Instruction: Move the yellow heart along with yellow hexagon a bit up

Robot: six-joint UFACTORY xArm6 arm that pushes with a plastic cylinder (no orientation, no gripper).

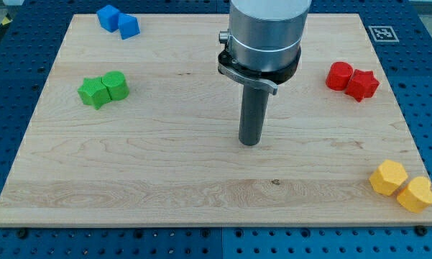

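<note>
Two yellow blocks lie touching at the view's bottom right corner of the wooden board [151,173]. The left one [387,178] looks like the hexagon. The right one [416,194], at the board's very edge, looks like the heart. My tip [250,142] is the lower end of a dark rod near the board's middle. It stands well to the left of and a little above both yellow blocks, touching no block.
Two red blocks [352,79] sit touching at the right, above the yellow pair. Two green blocks [103,89] lie at the left. Two blue blocks [118,20] lie at the top left. A marker tag [382,32] is at the top right corner.
</note>
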